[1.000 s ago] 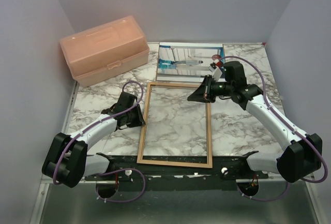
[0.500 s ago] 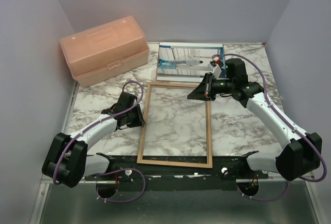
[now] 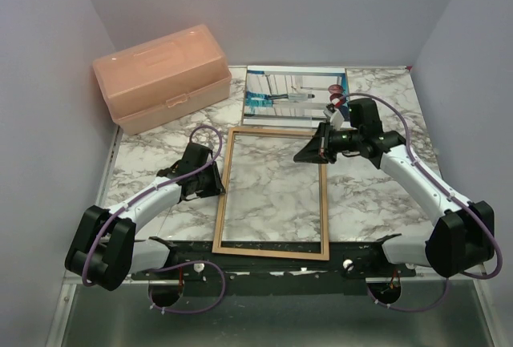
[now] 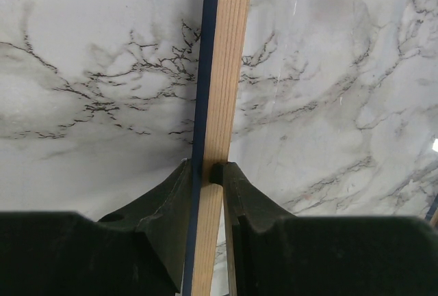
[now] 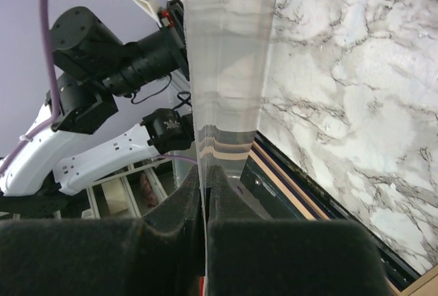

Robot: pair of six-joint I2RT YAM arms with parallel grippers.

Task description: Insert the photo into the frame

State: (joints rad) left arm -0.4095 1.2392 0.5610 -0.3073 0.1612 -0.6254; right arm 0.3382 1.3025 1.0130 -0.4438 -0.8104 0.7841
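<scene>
The photo [image 3: 290,90] lies outside the frame [image 4: 224,70], just beyond the right gripper [image 3: 304,153], which pinches a thin clear sheet [image 5: 226,50]; the left gripper [image 4: 207,170] clamps the frame's rail, so insertion seems not yet started.

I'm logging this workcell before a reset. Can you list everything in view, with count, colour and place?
box: 1, peach plastic, lid closed, far left of the table.
photo: 1, blue and white with a red spot, flat at the far edge, middle.
frame: 1, light wood face up with a navy edge, flat at the centre.
clear sheet: 1, see-through and thin, pinched in the right tool by the frame's far right corner.
table: 1, white marble with grey veins.
left arm: 1, white and black with a purple cable, near left; left tool shut on the frame's left rail.
right arm: 1, same colours, near right; right tool shut on the clear sheet.
</scene>
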